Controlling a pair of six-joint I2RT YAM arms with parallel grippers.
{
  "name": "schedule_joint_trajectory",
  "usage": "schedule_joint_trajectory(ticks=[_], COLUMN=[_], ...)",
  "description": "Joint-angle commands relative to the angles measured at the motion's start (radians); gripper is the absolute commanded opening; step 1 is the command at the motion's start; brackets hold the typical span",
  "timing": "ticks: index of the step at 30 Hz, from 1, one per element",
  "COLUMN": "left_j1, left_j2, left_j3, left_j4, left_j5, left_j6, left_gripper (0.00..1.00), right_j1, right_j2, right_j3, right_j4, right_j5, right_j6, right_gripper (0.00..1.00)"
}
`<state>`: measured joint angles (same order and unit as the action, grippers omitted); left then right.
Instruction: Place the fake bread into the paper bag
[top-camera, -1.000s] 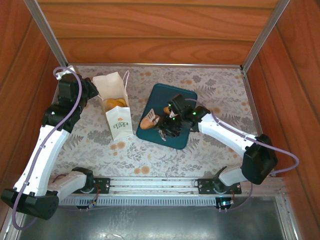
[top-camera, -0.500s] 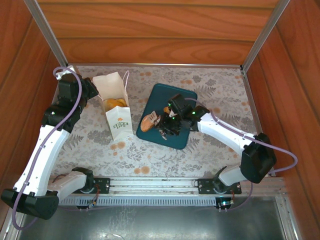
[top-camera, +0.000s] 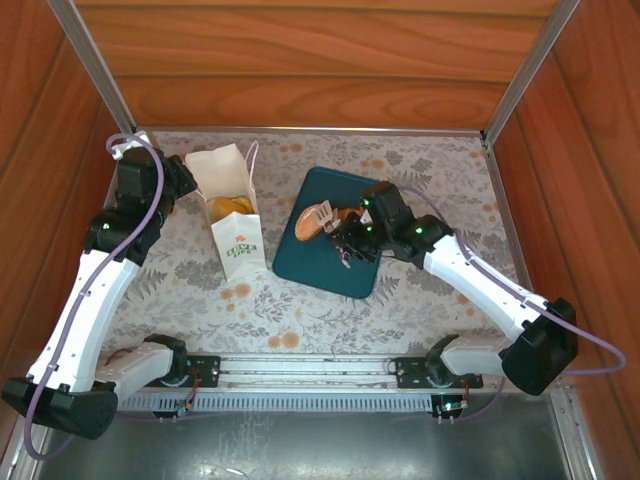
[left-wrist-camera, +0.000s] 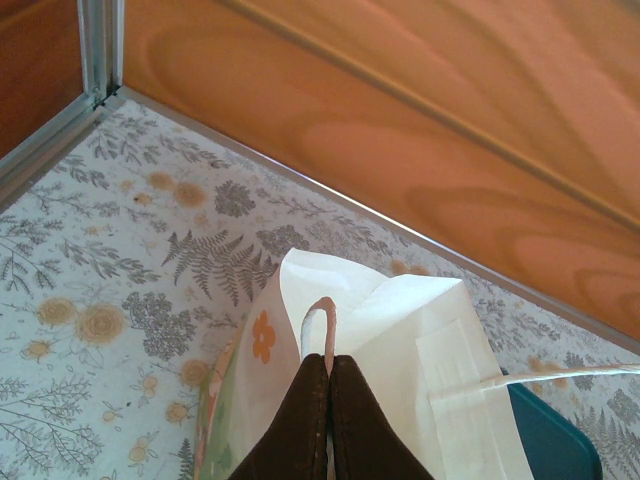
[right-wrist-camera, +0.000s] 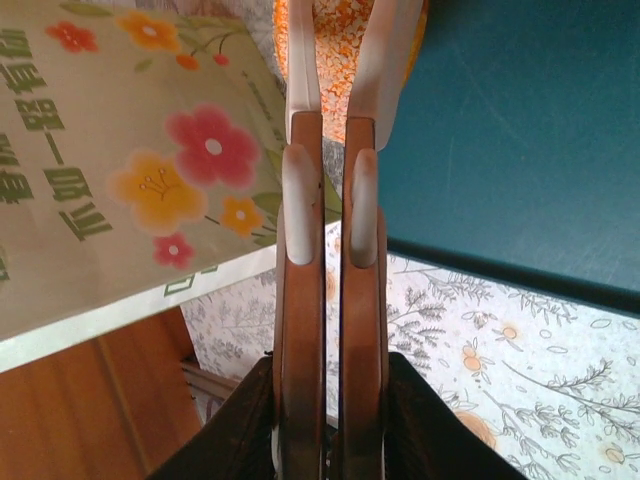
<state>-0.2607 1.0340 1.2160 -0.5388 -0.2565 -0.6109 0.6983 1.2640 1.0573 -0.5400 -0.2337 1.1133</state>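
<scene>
Shows some fake bread (top-camera: 229, 207) in paper bag (top-camera: 240, 245) | grips golden roll (top-camera: 312, 221) with tongs in clenched right gripper (right-wrist-camera: 338, 70) over teal tray (top-camera: 320, 265) | pinches bag handle with left gripper (left-wrist-camera: 328, 395) | leaves drop into bag pending

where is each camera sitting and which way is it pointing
top external: above and behind the bases, looking down on the table; the left arm and right arm show from base to tip.
left wrist: on the left arm, facing down toward the back wall; the left fingers pinch the bag handle.
right wrist: on the right arm, looking along the right fingers, which clamp tongs holding a bread by the tray.
shared: bag and tray show in all three.
</scene>
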Motion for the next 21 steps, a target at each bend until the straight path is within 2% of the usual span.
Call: schedule_joint_trajectory(ticks=[1,6,15,21], left_j1=[0.008,0.008,0.008,0.008], left_j2=[-0.006,-0.008,-0.007,-0.003], left_j3=[0.002,0.001,0.002,0.006], left_j4=[0.008,0.008,0.008,0.008], left_j5=[-0.001,-0.003,-0.003,-0.003], left_j6=[-0.009,-0.008,-0.008,-0.006], left_gripper=[0.00,0.00,0.00,0.00], right_j1=[-0.011,-0.028,-0.037,-0.036], right_j2=[-0.031,-0.060,-0.028,0.035], right_j3=[0.020,0.089,0.386,0.574], right_j4=[0.003,-0.007,-0.050,-0.050], right_j5=[0.017,0.035,0.057,0.011], right_j6=[-0.023,-0.076,-0.266,-0.372], right_gripper=[0.12,0.12,0.12,0.12])
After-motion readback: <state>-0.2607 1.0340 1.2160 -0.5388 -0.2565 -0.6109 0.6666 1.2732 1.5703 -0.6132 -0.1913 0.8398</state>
